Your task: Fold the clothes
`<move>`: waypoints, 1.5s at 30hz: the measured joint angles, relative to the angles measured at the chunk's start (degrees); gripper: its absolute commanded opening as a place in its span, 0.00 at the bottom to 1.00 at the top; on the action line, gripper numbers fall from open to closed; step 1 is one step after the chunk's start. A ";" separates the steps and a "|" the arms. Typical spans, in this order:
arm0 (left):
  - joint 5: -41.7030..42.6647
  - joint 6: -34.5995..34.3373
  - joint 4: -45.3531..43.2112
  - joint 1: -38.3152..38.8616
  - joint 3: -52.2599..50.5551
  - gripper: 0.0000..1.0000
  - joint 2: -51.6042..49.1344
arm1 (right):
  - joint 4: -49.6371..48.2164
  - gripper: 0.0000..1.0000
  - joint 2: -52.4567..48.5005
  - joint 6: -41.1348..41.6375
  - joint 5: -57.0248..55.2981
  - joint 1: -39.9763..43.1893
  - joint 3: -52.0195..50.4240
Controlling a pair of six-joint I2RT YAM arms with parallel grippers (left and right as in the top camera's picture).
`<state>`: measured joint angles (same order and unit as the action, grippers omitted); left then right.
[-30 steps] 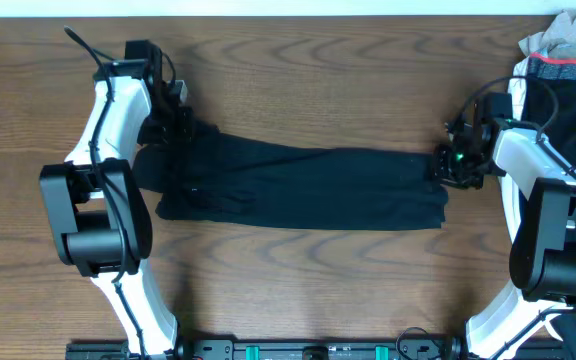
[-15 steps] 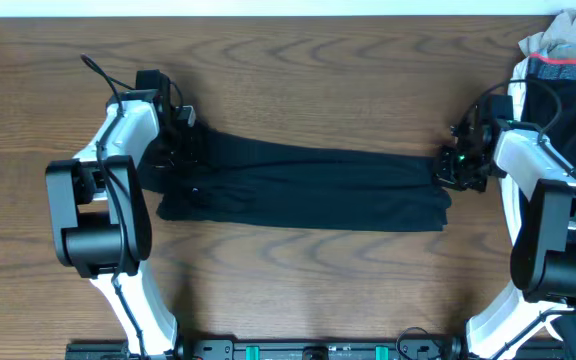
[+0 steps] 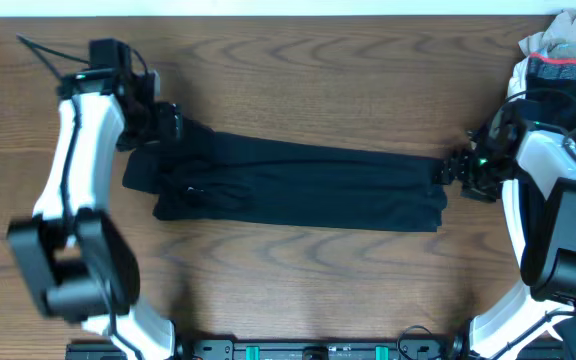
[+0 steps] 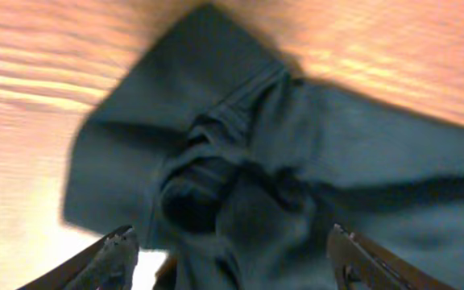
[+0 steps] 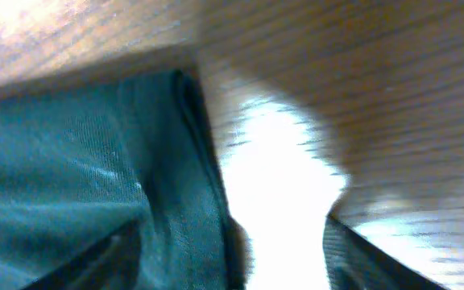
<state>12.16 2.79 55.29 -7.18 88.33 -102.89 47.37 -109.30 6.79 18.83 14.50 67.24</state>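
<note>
The clothes (image 3: 298, 185) are a black T-shirt folded into a long band that lies flat across the middle of the table. My left gripper (image 3: 166, 126) hovers over the band's bunched left end with its jaws wide apart. In the left wrist view the crumpled dark fabric (image 4: 240, 161) lies below the open gripper (image 4: 232, 258) and nothing is pinched. My right gripper (image 3: 455, 170) is at the band's right end, open as well. In the right wrist view the shirt's hemmed edge (image 5: 188, 185) lies loose between the fingers (image 5: 361, 254) of the gripper (image 5: 232, 254).
A pile of other garments (image 3: 558, 70), dark with a red stripe and a light piece on top, sits at the back right beside the right arm. Bare wooden table (image 3: 308, 70) surrounds the shirt. The arm bases stand at the front edge.
Both grippers were shut on the ends of the shirt and have opened, letting go. The left arm has swung up and to the left; the right gripper has backed off slightly to the right.
</note>
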 measured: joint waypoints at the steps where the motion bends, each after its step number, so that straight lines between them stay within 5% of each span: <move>1: 0.13 0.00 0.98 0.00 0.22 0.78 2.01 | 0.15 0.79 0.00 -0.15 0.48 0.37 0.02; 7: 0.63 -0.02 6.43 0.02 0.44 0.79 12.76 | -0.50 0.81 0.04 -3.08 5.49 0.48 -0.46; 10: 0.81 -0.02 7.98 0.00 0.44 0.79 17.25 | -0.50 0.73 0.04 -4.68 7.67 -1.38 -1.20; 12: 0.81 -0.02 8.61 0.00 0.44 0.80 20.31 | -0.61 0.61 0.07 -5.31 8.81 -3.52 -1.92; 16: 0.81 -0.02 9.90 0.00 0.46 0.80 25.51 | -0.55 0.15 -0.02 -6.43 8.74 -8.04 -3.48; 19: 0.83 0.00 11.06 0.00 0.46 0.80 27.91 | -0.28 0.01 -0.04 -6.16 8.59 -9.88 -4.07; 27: 0.76 0.02 12.57 0.00 0.46 0.80 28.81 | 2.49 0.01 1.31 -6.19 8.15 -7.93 -2.93; 39: 0.76 0.02 12.33 0.00 0.46 0.80 28.81 | 9.92 0.01 15.98 -4.44 -4.48 1.70 8.92; 45: 0.76 0.02 12.24 0.00 0.46 0.80 28.81 | 10.58 0.01 17.11 -4.02 -2.82 -1.29 9.46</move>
<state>12.93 2.81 67.53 -7.18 88.79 -74.08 57.95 -92.18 2.76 16.01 13.21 76.71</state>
